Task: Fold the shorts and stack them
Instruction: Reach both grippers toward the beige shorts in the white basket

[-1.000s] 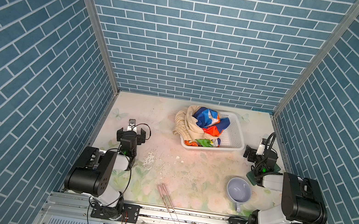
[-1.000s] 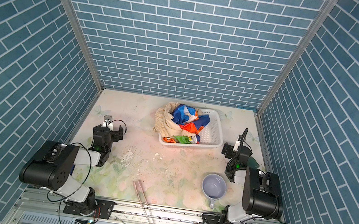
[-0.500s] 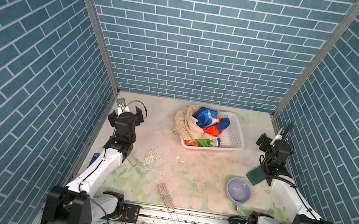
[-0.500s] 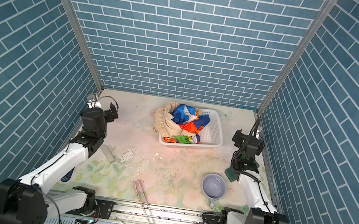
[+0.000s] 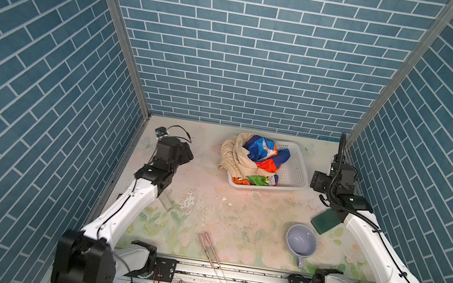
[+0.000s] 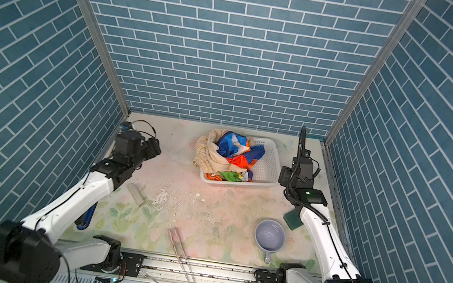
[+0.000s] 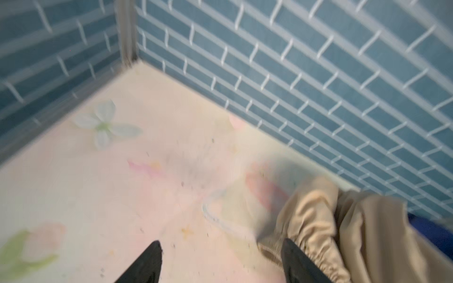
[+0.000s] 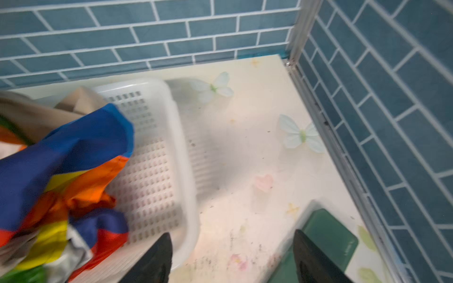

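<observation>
Both pairs of shorts are found crumpled together in the white basket [image 5: 279,188] at the far middle of the table, neither unfolded nor stacked. The beige shorts [image 5: 235,158] are draped over the basket's left rim, with the gathered waistband hanging outside it. The rainbow-striped shorts [image 5: 263,153] are heaped on top and towards the basket's middle, and the right part of the mesh floor is left bare. No clear long axis can be read from either bundle, but the heap as a whole runs from far to near along the basket's left half. The beige waistband [image 7: 318,220] is seen just beside the left gripper [image 7: 220,259], off to its right, so the left arm is judged the nearer for a first pick. The right gripper [image 8: 232,257] is separated from the striped cloth [image 8: 61,159] by the basket's wall [image 8: 186,171]. The jaws of both grippers are spread apart, and nothing is held between them. In both top views each arm is stretched forward from the near rail, the wrists are raised well above the basket, and the grippers are turned inward to face the basket from opposite sides.
</observation>
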Tool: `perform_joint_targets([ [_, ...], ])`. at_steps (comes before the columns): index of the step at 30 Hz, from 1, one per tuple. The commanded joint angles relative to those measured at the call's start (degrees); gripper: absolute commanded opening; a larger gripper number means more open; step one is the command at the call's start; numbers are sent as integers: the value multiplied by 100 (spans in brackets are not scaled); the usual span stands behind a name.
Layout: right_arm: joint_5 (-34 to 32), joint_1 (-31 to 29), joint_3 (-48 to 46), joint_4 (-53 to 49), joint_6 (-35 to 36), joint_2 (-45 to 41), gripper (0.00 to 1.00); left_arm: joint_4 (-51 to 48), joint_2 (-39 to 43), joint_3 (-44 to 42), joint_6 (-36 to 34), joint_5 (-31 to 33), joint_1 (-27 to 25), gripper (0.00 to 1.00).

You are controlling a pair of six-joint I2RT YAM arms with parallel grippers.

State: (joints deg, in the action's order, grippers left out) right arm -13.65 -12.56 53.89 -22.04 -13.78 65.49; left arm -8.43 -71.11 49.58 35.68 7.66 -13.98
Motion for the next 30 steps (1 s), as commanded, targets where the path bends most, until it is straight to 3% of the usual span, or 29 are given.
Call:
perform_joint_targets([
  [1,638,-65,583,-695,-158,105,70,-142,-449,89,289,-556,-463,78],
  [6,1047,-77,853,-986,-315,90,69,509,-1224,218,662,-922,-816,80],
  [8,1281,-67,934,-1064,-400,100,69,741,-1595,361,734,-1058,-967,76],
  [17,1829,-71,1109,-1382,-366,42,70,1036,-3124,1513,1002,-1160,-1819,71],
  [21,1782,-72,1071,-1371,-368,35,70,1123,-3794,2172,1145,-1323,-2118,61],
  [30,1231,-28,1193,-1531,-259,267,72,1141,-4987,3732,1483,-1502,-2525,57],
])
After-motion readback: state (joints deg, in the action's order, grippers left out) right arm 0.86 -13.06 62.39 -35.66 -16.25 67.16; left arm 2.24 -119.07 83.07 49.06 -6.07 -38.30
